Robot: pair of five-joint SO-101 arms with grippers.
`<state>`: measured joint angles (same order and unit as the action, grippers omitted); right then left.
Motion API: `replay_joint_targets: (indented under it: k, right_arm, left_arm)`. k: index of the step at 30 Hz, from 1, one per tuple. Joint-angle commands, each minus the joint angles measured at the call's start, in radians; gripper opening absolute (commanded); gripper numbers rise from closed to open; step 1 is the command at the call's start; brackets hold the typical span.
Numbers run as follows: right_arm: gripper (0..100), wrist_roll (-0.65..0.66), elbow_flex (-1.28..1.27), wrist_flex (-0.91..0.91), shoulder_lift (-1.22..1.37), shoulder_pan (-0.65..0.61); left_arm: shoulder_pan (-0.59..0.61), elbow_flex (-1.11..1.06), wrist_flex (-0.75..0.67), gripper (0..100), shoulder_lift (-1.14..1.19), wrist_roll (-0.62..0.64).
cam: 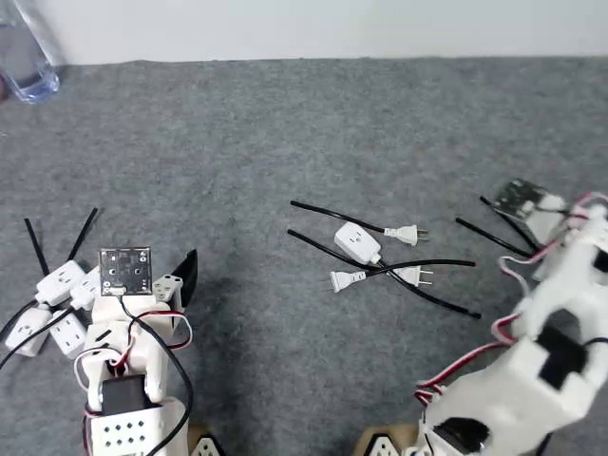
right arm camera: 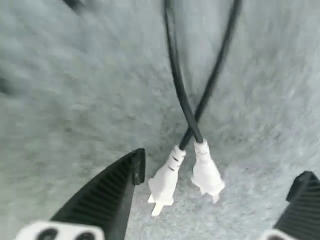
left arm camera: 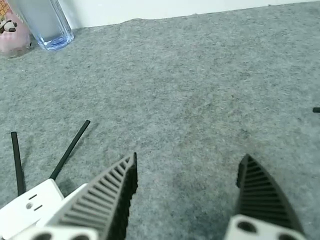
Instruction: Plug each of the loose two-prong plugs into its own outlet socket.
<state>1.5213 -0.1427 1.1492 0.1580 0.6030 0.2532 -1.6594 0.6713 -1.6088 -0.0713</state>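
Left hand (left arm camera: 190,157) and right hand (right arm camera: 224,162) both gape empty above grey carpet (cam: 285,123) meeting a white wall (cam: 332,28).

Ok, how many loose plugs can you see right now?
5. Mid-table by the socket: one plug to its right, two nearer the arms. Two more lie side by side under the right pincer. Others may be hidden.
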Motion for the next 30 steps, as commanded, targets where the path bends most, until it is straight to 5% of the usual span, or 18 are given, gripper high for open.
replay_joint_targets:
  k: [1,6,13,20,30]
  right_arm:
    - [42.6,-0.012,0.017,0.189,-0.189,-0.14]
    - [42.6,-0.077,0.012,0.36,-0.283,-0.369]
    - [32.3,-0.14,-0.114,0.338,-0.275,-0.608]
    - [32.9,-0.144,-0.242,0.137,-0.159,-0.622]
    - [32.9,-0.138,-0.106,0.108,0.031,-0.602]
  left_arm:
    - [-0.008,0.004,-0.026,30,-0.012,-0.012]
    - [-0.003,0.004,-0.026,30,-0.012,-0.012]
    - [-0.003,0.004,-0.026,30,-0.014,-0.014]
    - [-0.008,0.005,-0.029,30,-0.014,-0.012]
    - [-0.005,0.005,-0.028,30,-0.014,-0.015]
